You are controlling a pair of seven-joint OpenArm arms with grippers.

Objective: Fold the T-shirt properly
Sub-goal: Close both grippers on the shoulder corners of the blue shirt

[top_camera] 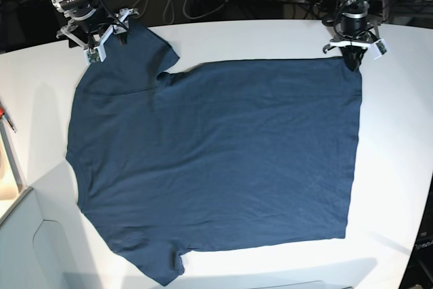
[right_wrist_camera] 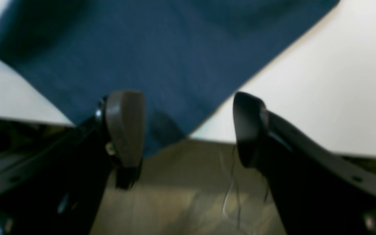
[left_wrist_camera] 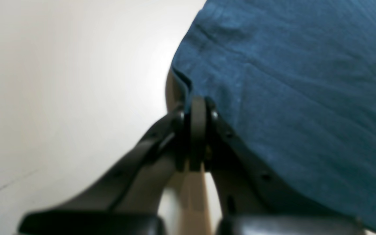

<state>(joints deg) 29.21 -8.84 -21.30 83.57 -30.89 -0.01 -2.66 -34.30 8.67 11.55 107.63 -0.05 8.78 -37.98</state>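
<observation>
Now the T-shirt (top_camera: 223, 160) lies spread out flat on the white counter (top_camera: 284, 35), and it covers most of the surface. It is a plain dark blue cotton piece with a soft, matte weave and some shallow wrinkles across the body. In the base view the hem runs as a straight line on the right side, and the two short sleeves point to the far left and to the near edge at the bottom. The counter is smooth and a little shiny, with rounded corners.

The left end effector (left_wrist_camera: 197, 107) is at the far corner of the hem. Its two dark fingers are pressed together, and in the left wrist view a small fold of the blue cloth edge goes in between them, so it pinches the T-shirt (left_wrist_camera: 289, 98) at this corner. The cloth near the grip rises a little and makes a short crease. Its pads look grey and rubbery, with black metal links behind.

The right end effector (right_wrist_camera: 188, 130) is above the far sleeve, at the edge of the counter. Its fingers (right_wrist_camera: 124, 127) are spread wide and hold nothing. They are rounded, dull grey pads on black arms. Between them a pointed corner of the blue sleeve (right_wrist_camera: 162, 81) hangs slightly over the counter edge, and the picture is blurred there.
</observation>
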